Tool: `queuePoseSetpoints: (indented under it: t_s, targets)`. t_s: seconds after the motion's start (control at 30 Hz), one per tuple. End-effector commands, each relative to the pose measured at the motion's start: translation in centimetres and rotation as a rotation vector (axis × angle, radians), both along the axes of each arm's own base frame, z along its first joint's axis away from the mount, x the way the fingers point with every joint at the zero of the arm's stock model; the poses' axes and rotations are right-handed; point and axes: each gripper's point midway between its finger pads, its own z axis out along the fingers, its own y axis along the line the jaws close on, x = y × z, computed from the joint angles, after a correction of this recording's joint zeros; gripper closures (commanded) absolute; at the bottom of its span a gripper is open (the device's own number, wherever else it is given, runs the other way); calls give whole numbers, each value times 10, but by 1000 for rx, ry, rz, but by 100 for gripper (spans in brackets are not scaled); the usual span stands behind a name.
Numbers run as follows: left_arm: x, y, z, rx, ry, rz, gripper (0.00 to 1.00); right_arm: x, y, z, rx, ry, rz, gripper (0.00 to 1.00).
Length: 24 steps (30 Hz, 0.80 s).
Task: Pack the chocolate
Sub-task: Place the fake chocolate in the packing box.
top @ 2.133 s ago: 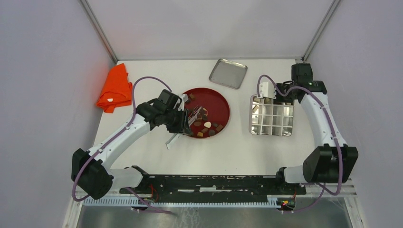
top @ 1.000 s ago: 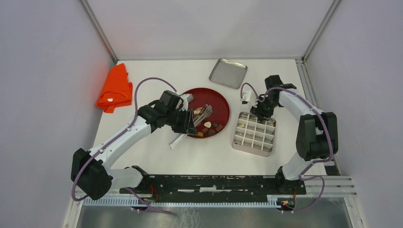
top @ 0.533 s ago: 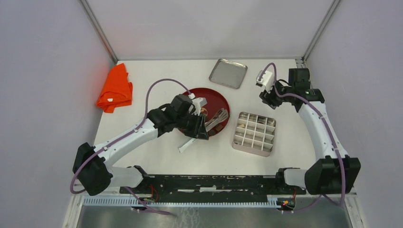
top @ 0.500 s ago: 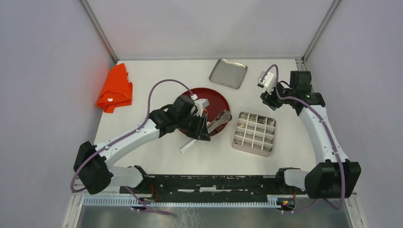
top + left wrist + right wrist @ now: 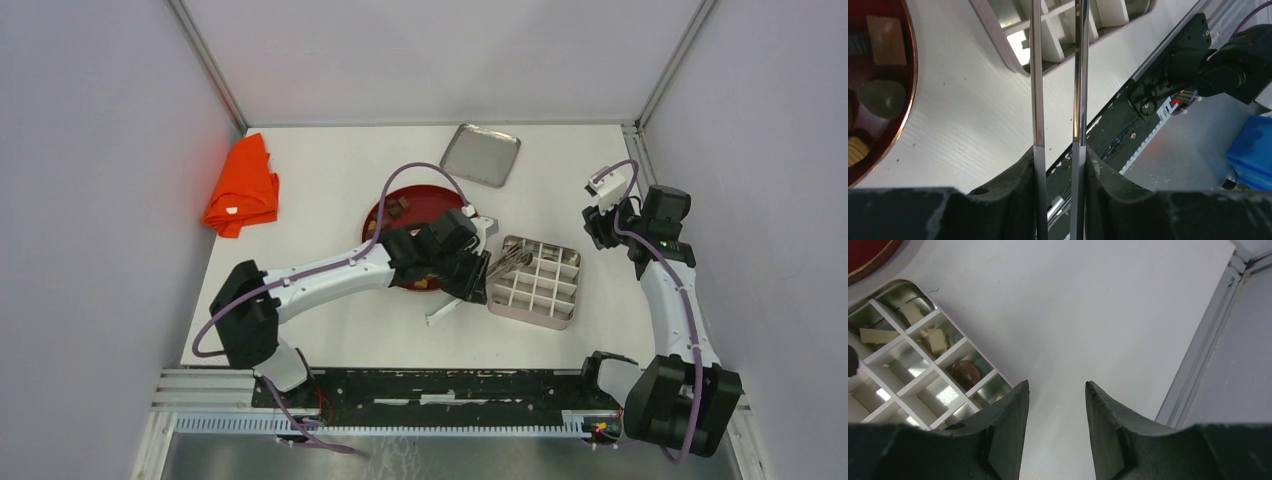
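Chocolate pieces [image 5: 398, 208] lie on the red plate [image 5: 425, 200]; tan and dark ones [image 5: 884, 32] show in the left wrist view. My left gripper [image 5: 470, 275] is shut on metal tongs [image 5: 505, 265], one arm [image 5: 1037, 75] against each finger. The tongs reach over the left part of the gridded metal box [image 5: 535, 282]; their tips are cut off in the wrist view. Cream pieces [image 5: 938, 340] and a brown piece [image 5: 967, 374] sit in the box's cells [image 5: 908, 365]. My right gripper [image 5: 597, 228] hangs open and empty right of the box, above bare table [image 5: 1055, 385].
A metal lid [image 5: 480, 154] lies at the back, behind the plate. An orange cloth [image 5: 243, 185] is at the far left. The right wall's frame rail [image 5: 1198, 370] runs close to my right gripper. The arms' black base rail [image 5: 1168, 75] lies at the near edge.
My left arm has swung right, carrying the tongs from the red plate to over the box. My right arm has drawn back from the box toward the right wall.
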Motion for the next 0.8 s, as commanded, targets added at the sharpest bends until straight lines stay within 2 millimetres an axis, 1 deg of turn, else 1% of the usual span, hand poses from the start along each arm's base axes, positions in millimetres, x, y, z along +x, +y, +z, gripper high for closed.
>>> queuePoseSetpoints:
  t_s: [0.0,0.07,0.23,0.43,0.6,0.77]
  targets:
    - [15,-26,12,-1,-56,26,98,11,-1,25,-2,-103,-7,49]
    - [15,-29,6,29,-57,19,98,11,-3,24,-5,-96,-11,48]
    - [17,-34,0,69,-70,14,98,11,0,22,7,-88,3,47]
    - [20,-37,-3,92,-77,9,95,11,3,21,16,-80,13,47]
    - [20,-39,-8,109,-73,-2,88,10,3,19,17,-75,17,46]
    - [20,-42,-10,122,-65,-17,78,11,3,19,15,-75,19,46]
